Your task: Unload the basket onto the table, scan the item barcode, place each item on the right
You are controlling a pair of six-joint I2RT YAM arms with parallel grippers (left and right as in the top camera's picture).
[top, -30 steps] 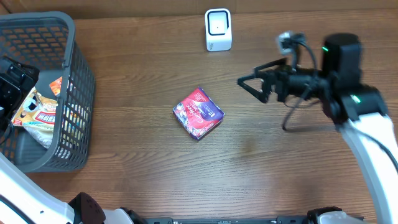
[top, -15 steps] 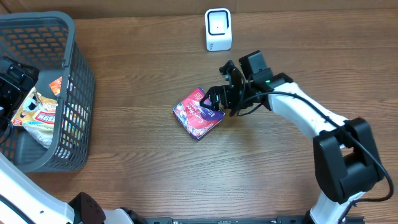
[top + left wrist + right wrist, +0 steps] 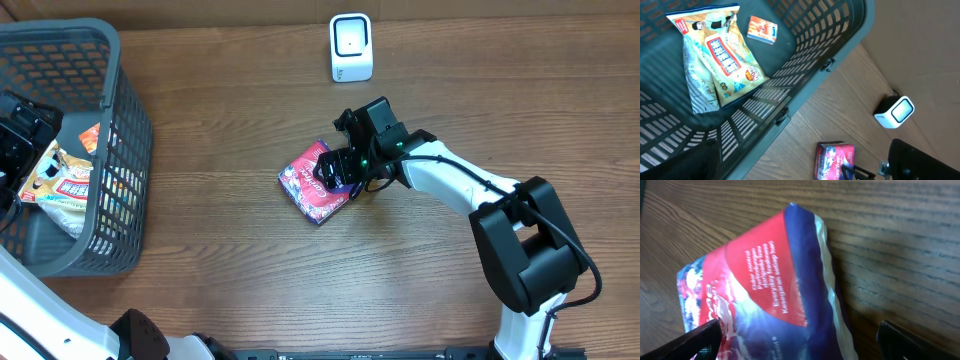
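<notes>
Left gripper: at the far left edge of the overhead frame, hanging over the inside of the basket; spread wide and holding nothing.
Basket: a grey slatted one filling the upper left of the overhead frame, standing on the table.
Bags: two pale snack bags lay overlapping on the basket floor, in the upper left of the left wrist view.
Box: a small orange one lay flat on the basket floor, just right of the bags' top edge and apart from them.
Packet: the red and purple item lay flat on the table near the middle of the overhead frame, well right of the basket and below the scanner, turned corner-on. In the right wrist view its glossy face with white print filled the left and centre of the frame.
Right gripper: low over the packet's upper right corner, closing but still spread wide. Its two dark fingertips showed in the bottom corners of its own view, the left one over the packet, the right one beyond its edge; I could not tell whether either touched it.
Scanner: a small white unit standing upright at the top centre of the overhead frame, apart from packet and gripper.
Table: dark brown wood grain.
</notes>
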